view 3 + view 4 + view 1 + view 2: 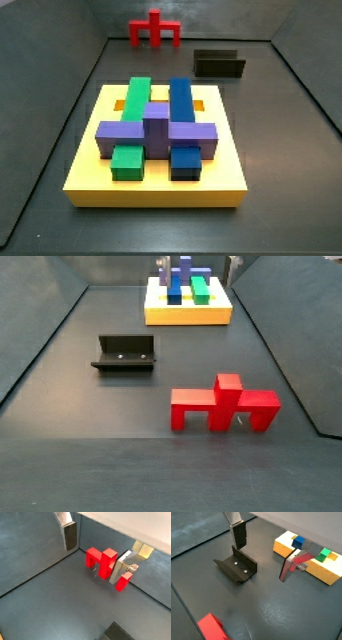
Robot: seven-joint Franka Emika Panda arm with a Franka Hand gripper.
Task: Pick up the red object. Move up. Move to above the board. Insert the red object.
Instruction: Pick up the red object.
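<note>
Gripper point(97, 557): we find it above the floor, jaws wide apart and holding nothing; one finger point(69, 536) and the other point(123, 568) show in both wrist views, gripper again at point(264, 553).

Red object point(223, 404): we note it upright on the dark floor point(120, 406), legs down, well apart from the board; it also appears at point(155, 29) and point(100, 559).

Board point(155, 178): yellow slab lying flat, carrying a green block point(134, 104), a blue block point(182, 103) and a purple block point(156, 131); also seen at point(187, 309).

Fixture point(124, 353): we log it standing on the floor between red object and board, touching neither.
</note>
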